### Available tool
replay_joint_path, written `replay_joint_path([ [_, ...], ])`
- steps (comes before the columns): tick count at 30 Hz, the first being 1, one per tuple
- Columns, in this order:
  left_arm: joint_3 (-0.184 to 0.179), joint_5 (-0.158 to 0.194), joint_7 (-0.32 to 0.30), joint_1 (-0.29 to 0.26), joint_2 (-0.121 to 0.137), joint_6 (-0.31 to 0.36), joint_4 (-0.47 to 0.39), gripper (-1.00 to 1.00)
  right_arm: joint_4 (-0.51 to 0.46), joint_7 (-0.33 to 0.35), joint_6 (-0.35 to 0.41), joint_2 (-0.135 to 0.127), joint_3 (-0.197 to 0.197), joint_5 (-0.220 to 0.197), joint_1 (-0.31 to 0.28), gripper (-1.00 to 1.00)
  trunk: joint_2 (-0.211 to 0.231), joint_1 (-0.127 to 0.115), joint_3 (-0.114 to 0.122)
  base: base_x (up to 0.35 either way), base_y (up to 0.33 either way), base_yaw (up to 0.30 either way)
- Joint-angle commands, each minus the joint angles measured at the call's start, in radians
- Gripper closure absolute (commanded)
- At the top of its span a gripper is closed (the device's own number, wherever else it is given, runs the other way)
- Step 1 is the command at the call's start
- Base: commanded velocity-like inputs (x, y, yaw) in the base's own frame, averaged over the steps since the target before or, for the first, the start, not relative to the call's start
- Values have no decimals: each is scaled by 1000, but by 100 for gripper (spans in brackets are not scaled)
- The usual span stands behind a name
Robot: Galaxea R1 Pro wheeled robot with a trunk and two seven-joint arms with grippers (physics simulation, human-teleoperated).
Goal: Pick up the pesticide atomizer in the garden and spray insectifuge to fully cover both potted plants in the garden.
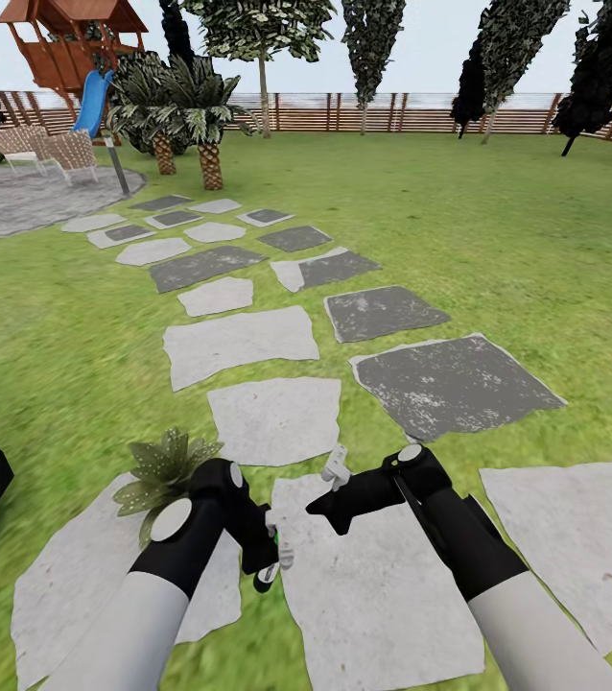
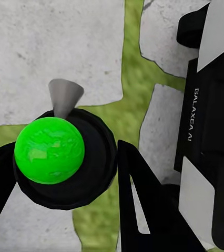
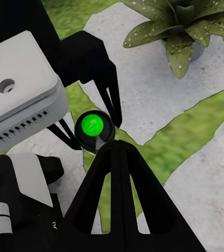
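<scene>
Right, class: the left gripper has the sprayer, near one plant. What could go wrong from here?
1. The right gripper hangs very close to the pesticide atomizer in the left gripper; a bump might knock it loose.
2. Its nozzle seems aimed at a stepping stone, not the potted plant, so spray may miss.

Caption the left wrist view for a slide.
Left claw holding a green-topped sprayer above pale stepping stones and grass.

"GALAXEA AI" printed on black right arm casing
</scene>
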Motion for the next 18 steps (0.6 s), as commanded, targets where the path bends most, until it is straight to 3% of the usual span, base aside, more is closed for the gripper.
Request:
replay_joint_path([
  [1,-3,-5,-6,0,0,11,-1,100,-2,5,7,0,1,6,-1,100,0,0,-1,0,0,0],
  [18,-31,-1,-4,0,0,45,-28,100,-2,4,7,21,2,6,-1,100,0,0,-1,0,0,0],
])
